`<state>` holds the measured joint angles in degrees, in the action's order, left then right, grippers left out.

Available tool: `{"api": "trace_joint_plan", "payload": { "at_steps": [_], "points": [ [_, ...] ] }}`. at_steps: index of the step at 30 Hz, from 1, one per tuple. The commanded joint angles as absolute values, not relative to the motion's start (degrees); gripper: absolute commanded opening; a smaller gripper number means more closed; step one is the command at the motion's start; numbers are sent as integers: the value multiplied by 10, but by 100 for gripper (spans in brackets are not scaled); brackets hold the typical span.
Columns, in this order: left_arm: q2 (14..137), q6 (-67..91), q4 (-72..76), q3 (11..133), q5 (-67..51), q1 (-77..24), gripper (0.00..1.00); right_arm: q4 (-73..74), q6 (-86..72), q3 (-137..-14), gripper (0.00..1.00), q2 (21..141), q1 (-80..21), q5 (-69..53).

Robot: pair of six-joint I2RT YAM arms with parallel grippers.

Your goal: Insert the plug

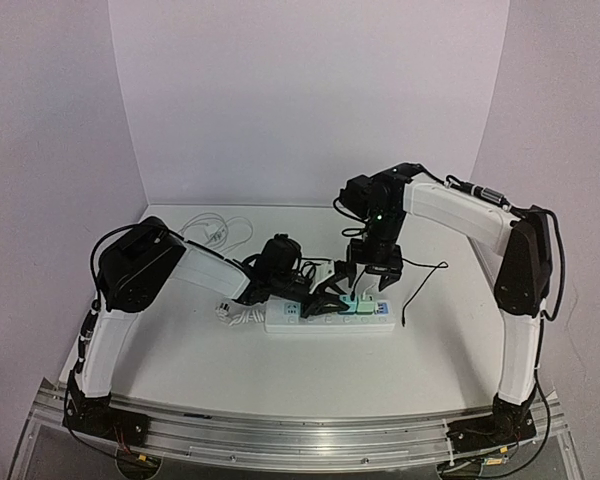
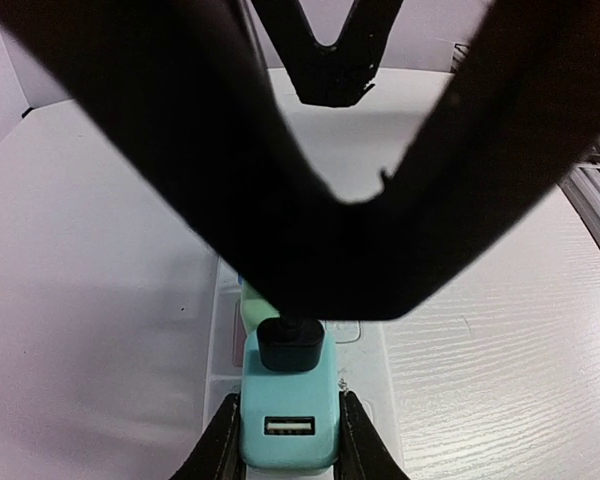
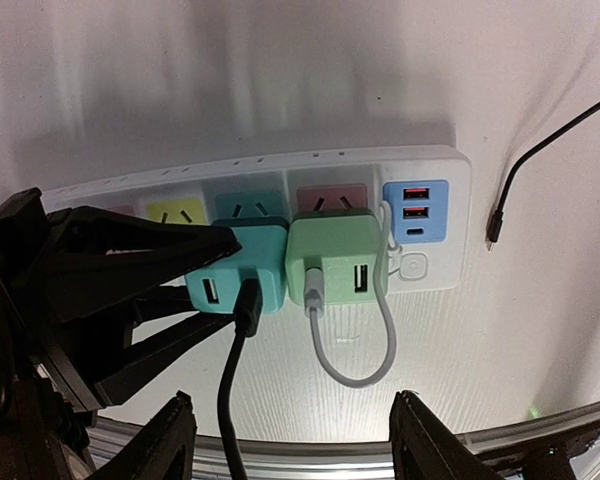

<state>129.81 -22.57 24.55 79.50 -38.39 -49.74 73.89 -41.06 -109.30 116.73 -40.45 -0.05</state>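
A white power strip (image 3: 310, 165) with coloured sockets lies on the table, also in the top view (image 1: 325, 322). A teal USB charger (image 3: 250, 262) stands at the teal socket with a black cable plug (image 3: 246, 306) in one port. I cannot tell how deep the charger sits. My left gripper (image 2: 288, 445) is shut on the teal charger (image 2: 288, 410), its fingers (image 3: 130, 255) coming from the left. My right gripper (image 3: 300, 440) is open and empty, hovering above the strip (image 1: 368, 275). A green charger (image 3: 335, 255) with a white cable loop sits beside the teal one.
A loose black cable (image 3: 540, 150) lies on the table right of the strip, its connector end free. A coiled white cable (image 1: 215, 232) lies at the back left. The right arm's black fingers (image 2: 330, 60) block much of the left wrist view.
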Motion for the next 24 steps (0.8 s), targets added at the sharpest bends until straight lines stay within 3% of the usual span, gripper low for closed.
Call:
{"api": "trace_joint_plan", "payload": {
  "at_steps": [1, 6, 18, 24],
  "points": [
    [1334, -230, 106, 861, -335, -520, 0, 703, -405, -1087, 64, 1142, -418, -37],
    [1344, -191, 52, 851, -317, -525, 0, 699, -404, -1071, 64, 1121, -417, -20],
    [1353, -209, 186, 716, -316, -536, 0, 653, -413, -978, 63, 1066, -418, -7],
    [1369, -251, 158, 712, -312, -535, 0, 650, -419, -958, 63, 1060, -417, -5]
  ]
}}
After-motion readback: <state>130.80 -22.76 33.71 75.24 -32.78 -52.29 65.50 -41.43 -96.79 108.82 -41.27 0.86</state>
